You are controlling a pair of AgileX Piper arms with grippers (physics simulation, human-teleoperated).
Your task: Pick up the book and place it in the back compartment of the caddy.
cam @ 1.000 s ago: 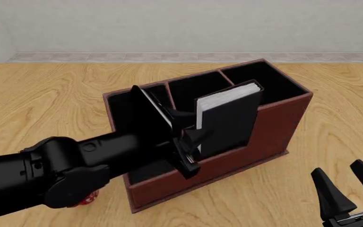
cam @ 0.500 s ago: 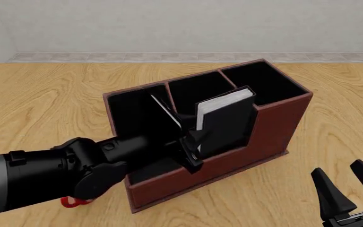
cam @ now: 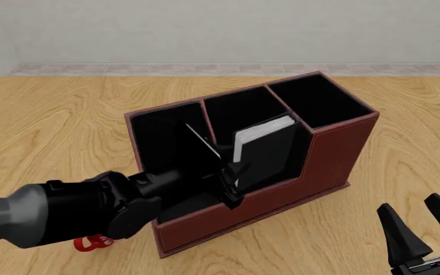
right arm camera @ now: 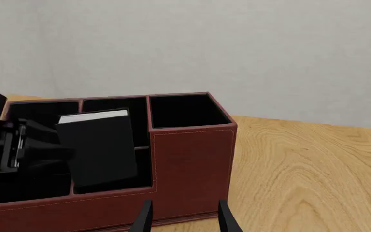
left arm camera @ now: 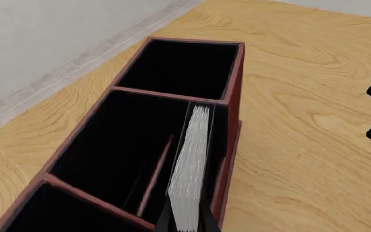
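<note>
Fingers [cam: 234, 172] pinching book [cam: 266, 150] — wood-grain table [cam: 59, 126], grey wall [cam: 204, 28]

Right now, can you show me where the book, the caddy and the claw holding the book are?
book [cam: 270, 154]: front view, black cover.
caddy [cam: 338, 149]: front view, reddish-brown outer wall.
left claw [cam: 231, 172]: front view, between its fingertips at the book's edge.

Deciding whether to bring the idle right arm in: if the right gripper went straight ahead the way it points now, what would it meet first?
Most likely the caddy: its reddish-brown outer wall fills the right wrist view just beyond the right gripper. Nothing shows between them, though depth is unclear.
</note>
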